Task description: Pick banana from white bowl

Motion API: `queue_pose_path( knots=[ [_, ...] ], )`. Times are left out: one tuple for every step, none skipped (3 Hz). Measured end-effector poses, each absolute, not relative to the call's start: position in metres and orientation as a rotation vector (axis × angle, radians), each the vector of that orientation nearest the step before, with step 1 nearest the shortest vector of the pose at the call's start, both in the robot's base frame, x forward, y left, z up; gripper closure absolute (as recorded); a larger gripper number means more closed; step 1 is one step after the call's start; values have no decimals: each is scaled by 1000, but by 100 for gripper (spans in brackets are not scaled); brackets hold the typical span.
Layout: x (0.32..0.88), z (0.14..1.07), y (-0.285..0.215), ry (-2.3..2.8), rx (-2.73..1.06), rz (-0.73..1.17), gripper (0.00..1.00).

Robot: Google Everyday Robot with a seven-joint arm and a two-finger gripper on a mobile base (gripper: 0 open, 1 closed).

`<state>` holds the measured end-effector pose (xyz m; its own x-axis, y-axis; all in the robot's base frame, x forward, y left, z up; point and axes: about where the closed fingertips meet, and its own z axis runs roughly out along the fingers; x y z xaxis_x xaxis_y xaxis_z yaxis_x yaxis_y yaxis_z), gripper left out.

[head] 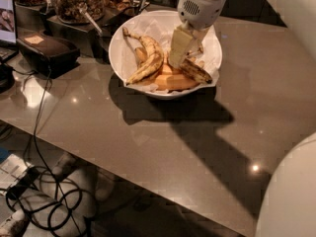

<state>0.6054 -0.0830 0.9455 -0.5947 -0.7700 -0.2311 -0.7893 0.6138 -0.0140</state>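
Observation:
The white bowl (123,38), lined with white paper, stands at the back of the grey table. The banana (196,72), mottled dark brown, lies at the bowl's right side, pointing down-right. My gripper (179,53) reaches down into the bowl from above, its tip at the upper left end of that banana; whether it touches or holds the banana I cannot tell. A strongly curved spotted banana (148,59) lies to the left of the gripper. Smoother orange-yellow bananas (168,83) lie at the bowl's front.
Behind the bowl at the left stand jars of snacks (74,1) with scoops and a black tray. A black box (47,51) sits on the table's left end, with cables (39,201) on the floor below. A white part of my body (289,191) fills the lower right corner.

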Motion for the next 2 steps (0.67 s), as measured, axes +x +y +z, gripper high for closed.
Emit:
queue_pose_path(
  knots=[
    [608,941,-78,2632,-1300,137,40],
    [611,934,-75,2643,-1312,143,41]
  ],
)
